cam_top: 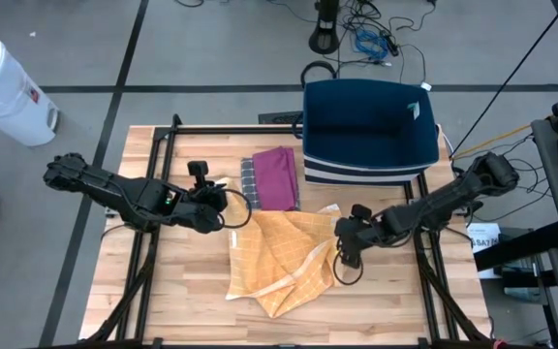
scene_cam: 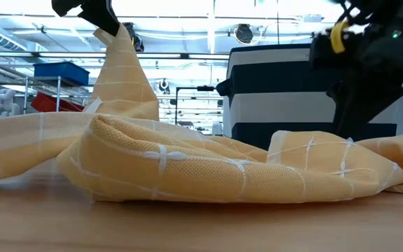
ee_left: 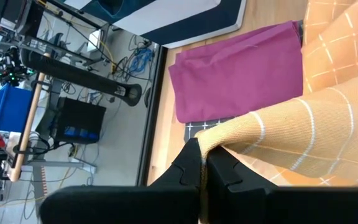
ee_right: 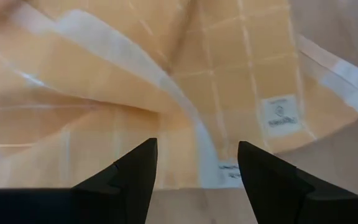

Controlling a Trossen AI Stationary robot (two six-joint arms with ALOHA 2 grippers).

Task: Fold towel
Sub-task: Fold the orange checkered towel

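An orange towel with a white grid (cam_top: 284,257) lies crumpled at the table's middle. Its far left corner is raised off the wood into a peak (scene_cam: 117,63), while the rest lies on the table. My left gripper (cam_top: 223,215) is shut on that corner and shows at the top left of the low view (scene_cam: 107,17). My right gripper (cam_top: 342,250) stands open just over the towel's right edge. Its two fingers straddle a stretch of cloth with white labels (ee_right: 278,115), and nothing lies between them (ee_right: 197,168). My left gripper pinches the towel's raised corner (ee_left: 219,134) between its two shut fingers (ee_left: 188,168). It comes slanting down from the table's left side. The cloth runs from the fingers down to the table in a sloping sheet, and the rest of the towel lies on the wood.
A folded purple cloth (cam_top: 276,177) lies on a grey checked cloth just beyond the towel. A navy blue bin (cam_top: 366,131) stands at the far edge. Bare wood (cam_top: 182,291) lies near the front left. A white bin (cam_top: 3,87) stands on the floor.
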